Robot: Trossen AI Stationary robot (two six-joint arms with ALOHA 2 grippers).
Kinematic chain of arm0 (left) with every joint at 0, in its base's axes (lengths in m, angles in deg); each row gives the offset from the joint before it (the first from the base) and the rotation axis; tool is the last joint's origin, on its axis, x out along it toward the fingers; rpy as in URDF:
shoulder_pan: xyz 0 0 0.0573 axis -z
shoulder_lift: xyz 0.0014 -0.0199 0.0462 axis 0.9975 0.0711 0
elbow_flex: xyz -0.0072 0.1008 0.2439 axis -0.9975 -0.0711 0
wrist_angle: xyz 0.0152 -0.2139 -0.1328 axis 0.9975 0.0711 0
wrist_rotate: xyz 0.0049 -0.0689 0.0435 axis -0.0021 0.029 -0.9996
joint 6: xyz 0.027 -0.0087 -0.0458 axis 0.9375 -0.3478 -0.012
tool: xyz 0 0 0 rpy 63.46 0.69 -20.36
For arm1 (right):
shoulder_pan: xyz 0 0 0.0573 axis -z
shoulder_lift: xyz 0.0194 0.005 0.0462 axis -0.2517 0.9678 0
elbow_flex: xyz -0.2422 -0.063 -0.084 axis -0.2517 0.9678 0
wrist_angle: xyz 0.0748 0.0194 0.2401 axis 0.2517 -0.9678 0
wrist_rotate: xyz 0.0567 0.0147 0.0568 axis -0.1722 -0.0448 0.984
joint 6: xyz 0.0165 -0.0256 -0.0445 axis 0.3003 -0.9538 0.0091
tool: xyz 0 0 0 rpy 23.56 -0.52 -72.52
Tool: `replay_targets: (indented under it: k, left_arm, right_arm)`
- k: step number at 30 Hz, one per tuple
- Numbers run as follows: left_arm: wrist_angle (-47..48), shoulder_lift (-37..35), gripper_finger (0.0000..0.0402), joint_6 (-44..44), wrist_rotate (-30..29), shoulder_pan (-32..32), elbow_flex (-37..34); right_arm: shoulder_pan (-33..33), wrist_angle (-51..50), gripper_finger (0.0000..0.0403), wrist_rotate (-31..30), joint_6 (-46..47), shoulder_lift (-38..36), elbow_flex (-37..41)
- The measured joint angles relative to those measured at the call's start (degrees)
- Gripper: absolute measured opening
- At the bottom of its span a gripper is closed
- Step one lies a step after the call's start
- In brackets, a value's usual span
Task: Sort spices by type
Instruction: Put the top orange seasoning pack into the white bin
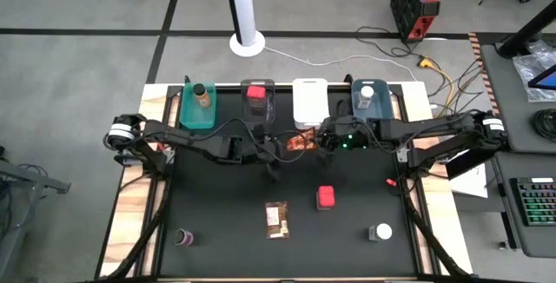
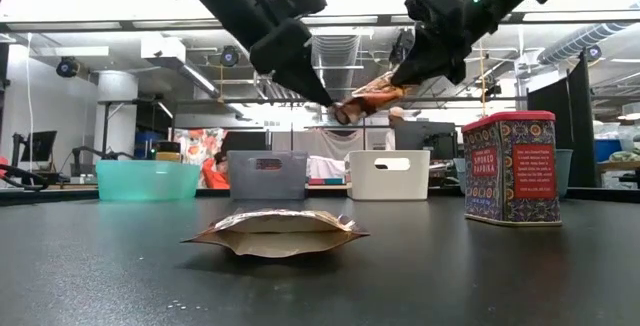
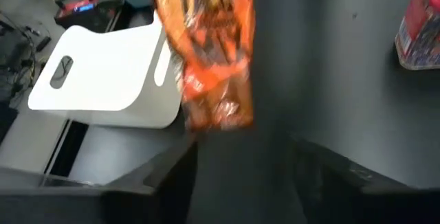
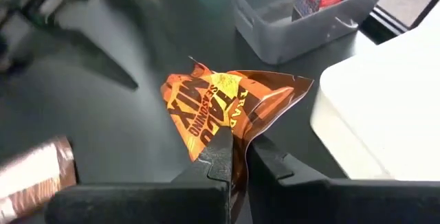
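Above the black table (image 1: 226, 240), near the white bin (image 1: 309, 101), the right gripper (image 4: 237, 157) pinches the orange packet (image 4: 227, 110) aloft. The left gripper (image 2: 325, 101) sits beside it, fingers blurred, seemingly parted; contact unclear.

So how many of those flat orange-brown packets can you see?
2. One orange packet hangs in the air in front of the white bin, pinched by the right gripper. The other packet lies flat on the table's near half. None seem hidden.
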Motion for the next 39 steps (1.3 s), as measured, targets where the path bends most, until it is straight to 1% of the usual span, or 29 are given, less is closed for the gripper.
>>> replay_targets:
  k: [4,5,7,10,12,15,17,18,20,22,23,26,27,29,31,34,39]
  left_arm:
    - [0.6,-0.1,0.0254,2.4,0.6,0.0,0.0]
    - [0.2,-0.3,0.0261,3.2,2.0,0.0,0.0]
    - [-1.5,-0.6,0.0271,4.9,7.1,0.0,0.0]
    - [-6.7,-0.7,0.0274,6.3,14.7,-1.0,0.0]
    - [-10.4,-0.7,0.0273,6.7,18.3,-2.4,0.0]
    - [-15.0,-0.6,0.0265,6.6,18.5,-5.1,0.0]
    - [-16.4,-0.6,0.0248,6.0,19.2,-6.8,0.0]
    - [-17.1,-0.5,0.0236,5.7,20.7,-7.6,0.0]
    - [-18.7,-0.2,0.0201,4.9,25.9,-8.7,0.0]
    - [-21.3,0.5,0.0151,4.1,31.2,-9.2,0.0]
    - [-21.7,1.0,0.0121,4.1,32.7,-9.3,0.0]
    - [-22.2,2.7,0.0029,4.5,33.6,-9.3,0.0]
    - [-22.1,3.4,0.0016,4.5,33.6,-9.3,0.0]
    - [-22.2,4.7,0.0017,4.3,32.9,-9.3,0.0]
    - [-22.4,6.0,0.0021,3.7,29.9,-9.3,0.0]
    - [-22.9,7.9,0.0007,2.2,25.8,-9.4,0.0]
    - [-22.3,8.6,0.0002,1.7,25.1,-9.5,0.0]
  right_arm:
    - [-0.1,-6.7,0.0013,0.4,-6.3,0.0,-3.1]
    - [-0.2,-7.9,0.0013,0.4,-8.1,0.0,-3.7]
    - [-0.3,-10.2,0.0013,0.4,-11.4,0.0,-4.7]
    - [-0.8,-10.7,0.0013,0.3,-16.0,0.0,-5.3]
    - [-1.4,-10.9,0.0013,0.4,-17.8,0.0,-5.4]
    - [-2.0,-10.7,0.0013,0.4,-18.3,0.0,-5.4]
    - [-2.2,-10.7,0.0013,0.4,-18.3,0.0,-5.4]
    - [-2.3,-10.7,0.0013,0.3,-18.3,0.0,-5.4]
    - [-2.3,-10.7,0.0013,-0.1,-18.2,0.0,-5.4]
    - [-2.3,-10.7,0.0013,-0.1,-18.0,0.0,-5.4]
    - [-2.3,-10.7,0.0013,-0.1,-17.9,0.0,-5.4]
    - [-2.3,-10.7,0.0013,-0.1,-17.8,0.0,-5.4]
    - [-2.3,-10.7,0.0013,-0.1,-17.7,0.0,-5.4]
    - [-2.3,-10.7,0.0013,-0.1,-17.7,0.0,-5.4]
    - [-2.3,-10.6,0.0013,-0.1,-17.7,0.0,-5.4]
    - [-2.7,-10.4,0.0012,-0.2,-18.1,0.0,-5.4]
    - [-4.6,-10.2,0.0012,-0.5,-19.8,-0.6,-5.4]
